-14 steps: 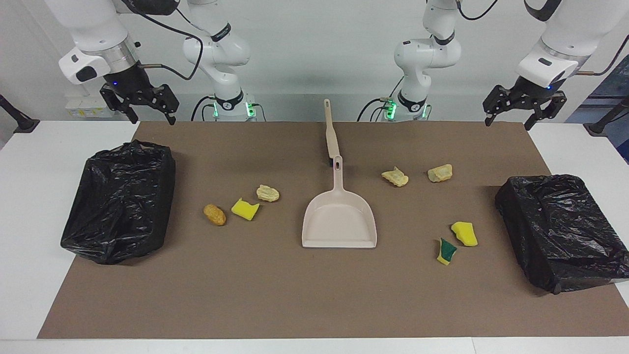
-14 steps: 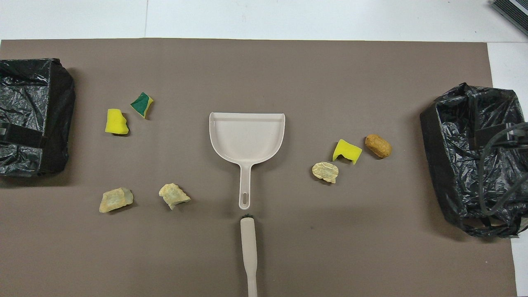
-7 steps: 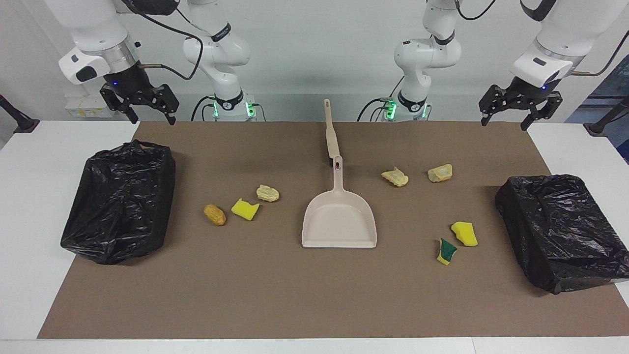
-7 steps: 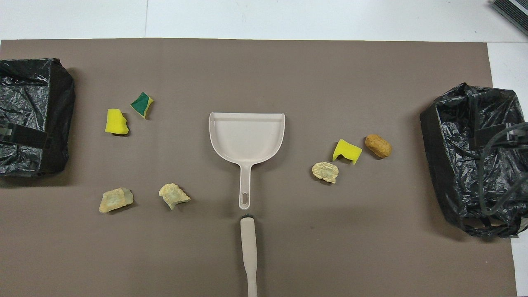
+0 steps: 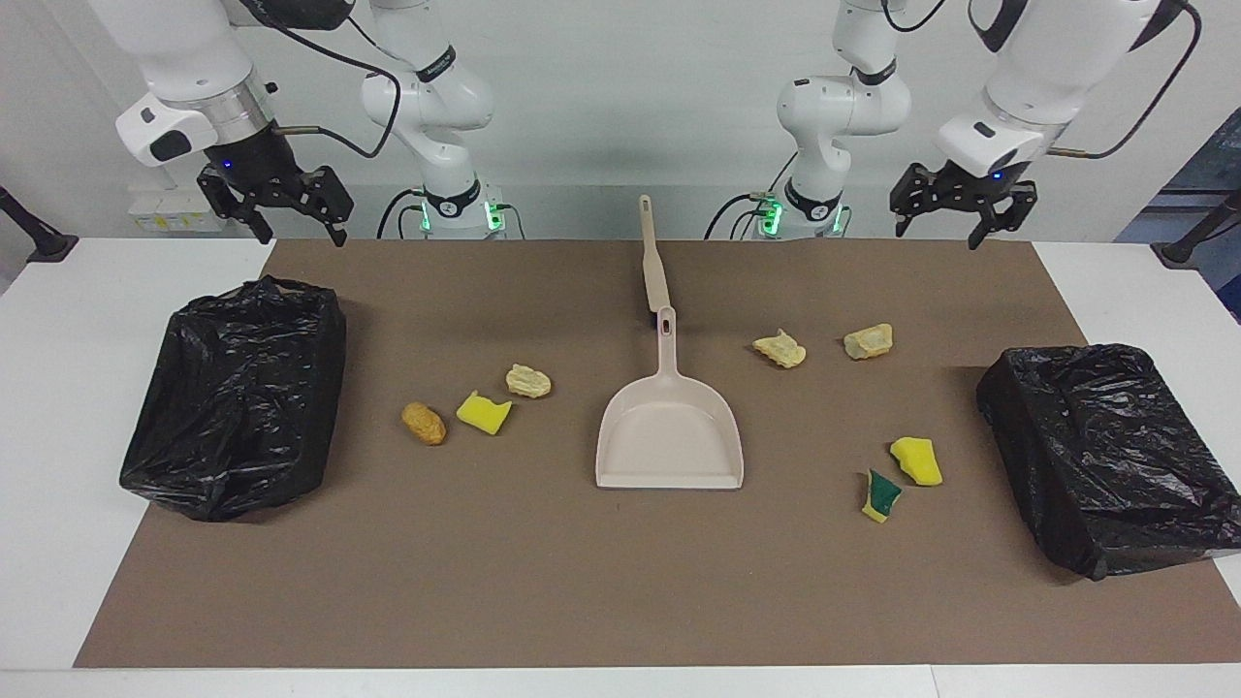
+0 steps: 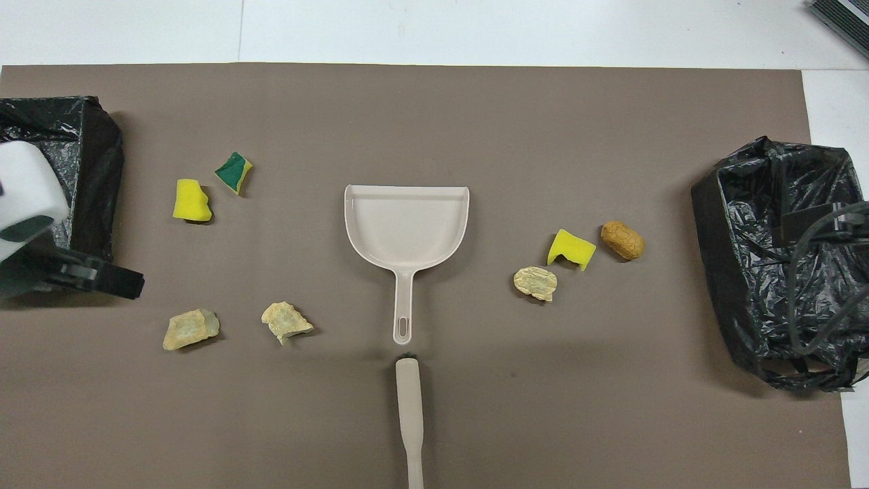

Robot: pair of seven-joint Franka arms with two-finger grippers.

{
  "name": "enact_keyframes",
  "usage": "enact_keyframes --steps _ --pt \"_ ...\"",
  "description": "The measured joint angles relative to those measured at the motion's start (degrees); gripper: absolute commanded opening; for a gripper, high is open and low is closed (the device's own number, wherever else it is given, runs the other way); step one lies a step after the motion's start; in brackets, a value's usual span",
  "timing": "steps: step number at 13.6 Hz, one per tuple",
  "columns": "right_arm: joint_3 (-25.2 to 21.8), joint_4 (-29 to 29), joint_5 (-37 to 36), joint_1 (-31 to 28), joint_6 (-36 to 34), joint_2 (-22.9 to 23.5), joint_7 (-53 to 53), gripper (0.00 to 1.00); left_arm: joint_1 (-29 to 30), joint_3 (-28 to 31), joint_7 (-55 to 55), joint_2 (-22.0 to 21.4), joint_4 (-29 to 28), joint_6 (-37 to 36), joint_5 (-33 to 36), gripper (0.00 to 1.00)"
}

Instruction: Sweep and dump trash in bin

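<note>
All the trash (image 5: 485, 412) is just sitting on the brown mat on the counter (image 5: 58, 310), scattered at both sides of the dustpan (image 5: 669, 436). Left gripper (image 5: 945, 231) and right gripper (image 5: 291, 228) hang up in the air over the robots' edge, jaws wide open, holding nothing, well apart from any scrap.

The dustpan (image 5: 669, 436) lies mid-frame, the brush (image 5: 653, 257) just above its handle. Trash (image 5: 483, 411) sits on both sides. A bin (image 5: 238, 393) stands at each frame edge.
</note>
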Motion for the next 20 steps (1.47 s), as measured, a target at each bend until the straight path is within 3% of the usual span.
enact_keyframes --steps 5,9,15,20 --pt "-0.08 0.00 -0.04 -0.80 -3.82 -0.36 0.00 1.00 -14.15 -0.64 -15.82 -7.52 -16.77 5.32 -3.25 1.00" --pt "0.79 -2.15 0.07 0.03 -3.48 -1.68 -0.07 1.00 -23.76 -0.73 -26.52 -9.91 -25.48 12.42 -7.89 1.00" --pt "1.51 -4.72 0.14 7.69 1.02 1.86 0.09 1.00 -44.02 -0.85 -45.91 -8.76 -39.28 31.54 -8.37 1.00" --pt "1.67 -4.79 0.21 17.60 6.93 8.42 12.89 1.00 -52.23 -0.77 -54.62 -3.81 -43.41 41.25 -9.16 1.00"
